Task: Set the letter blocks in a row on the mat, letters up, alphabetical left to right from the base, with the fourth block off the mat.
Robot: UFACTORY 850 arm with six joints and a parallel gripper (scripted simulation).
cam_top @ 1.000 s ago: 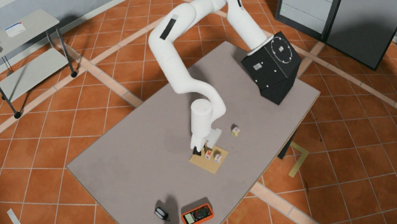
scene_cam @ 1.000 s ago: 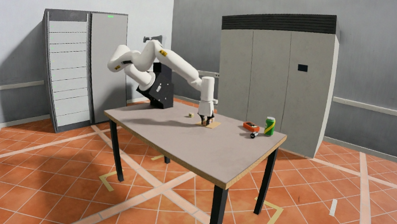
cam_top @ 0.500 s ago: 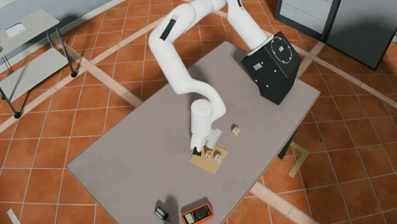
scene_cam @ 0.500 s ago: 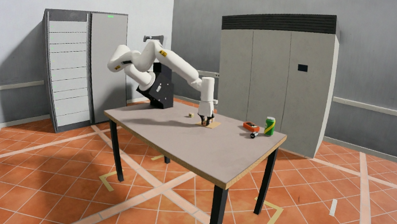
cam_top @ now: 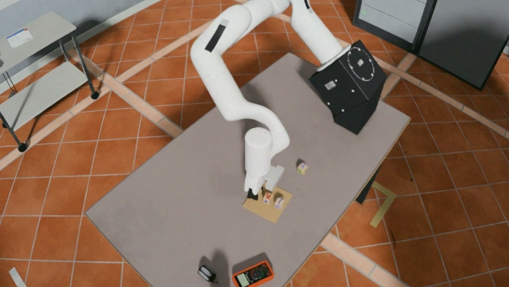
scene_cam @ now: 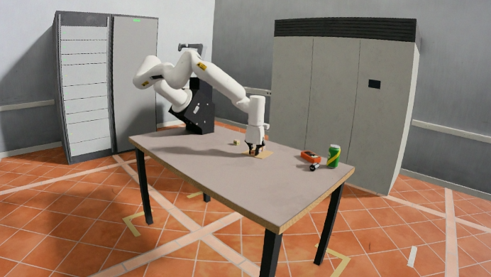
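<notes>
A tan mat [cam_top: 268, 213] [scene_cam: 267, 153] lies on the grey table [cam_top: 165, 206]. Two letter blocks stand on it side by side: one [cam_top: 267, 199] with red marks and one [cam_top: 279, 202] with blue marks. My gripper [cam_top: 256, 193] [scene_cam: 255, 150] is down at the mat's left corner, just left of the red-marked block. It is open around a third block, which the fingers mostly hide. A fourth block [cam_top: 302, 168] [scene_cam: 236, 142] with green marks lies off the mat, on the table toward the robot's base.
An orange multimeter [cam_top: 254, 275] [scene_cam: 311, 156] and a small black device [cam_top: 207, 273] [scene_cam: 313, 167] lie at the table's far end. A green can [scene_cam: 333, 155] stands beside them. The black robot base [cam_top: 349, 88] sits at the other end.
</notes>
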